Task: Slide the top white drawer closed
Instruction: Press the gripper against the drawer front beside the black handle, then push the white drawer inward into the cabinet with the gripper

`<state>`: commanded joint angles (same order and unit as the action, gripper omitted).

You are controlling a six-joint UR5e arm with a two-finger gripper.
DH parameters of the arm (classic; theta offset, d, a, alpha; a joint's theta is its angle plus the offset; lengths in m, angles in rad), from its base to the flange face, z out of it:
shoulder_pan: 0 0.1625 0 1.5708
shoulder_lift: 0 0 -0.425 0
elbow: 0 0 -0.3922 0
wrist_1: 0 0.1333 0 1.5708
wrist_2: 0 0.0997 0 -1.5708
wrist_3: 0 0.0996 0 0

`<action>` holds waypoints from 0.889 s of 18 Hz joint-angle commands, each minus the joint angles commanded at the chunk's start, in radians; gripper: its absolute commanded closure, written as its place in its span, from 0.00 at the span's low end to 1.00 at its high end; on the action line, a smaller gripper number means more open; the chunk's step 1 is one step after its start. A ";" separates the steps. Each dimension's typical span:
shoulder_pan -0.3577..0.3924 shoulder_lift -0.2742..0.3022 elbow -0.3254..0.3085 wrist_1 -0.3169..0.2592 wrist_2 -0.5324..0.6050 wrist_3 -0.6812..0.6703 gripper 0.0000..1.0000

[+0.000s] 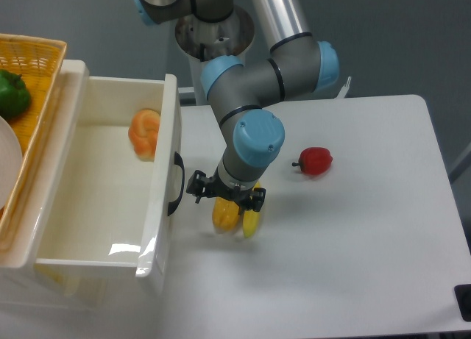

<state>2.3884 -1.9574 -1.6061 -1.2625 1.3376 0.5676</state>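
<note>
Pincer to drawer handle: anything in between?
Nothing. The camera view shows only bare table between the pincer and the handle of the open drawer.

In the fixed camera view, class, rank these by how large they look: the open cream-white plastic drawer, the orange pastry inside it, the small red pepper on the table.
1. Open cream-white plastic drawer, by far the largest.
2. Orange pastry.
3. Small red pepper, only slightly smaller than the pastry.

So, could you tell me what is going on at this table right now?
The arm's pincer hangs low over the white table, beside the black handle of the top white drawer, above a yellow fruit. The drawer is pulled out, with an orange item inside. A red fruit lies further right.
</note>
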 joint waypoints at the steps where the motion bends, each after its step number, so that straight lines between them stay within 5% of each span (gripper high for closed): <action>1: -0.002 0.002 0.000 0.000 0.000 0.000 0.00; 16: -0.017 0.014 0.002 0.000 -0.003 0.000 0.00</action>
<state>2.3715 -1.9436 -1.6045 -1.2625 1.3346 0.5676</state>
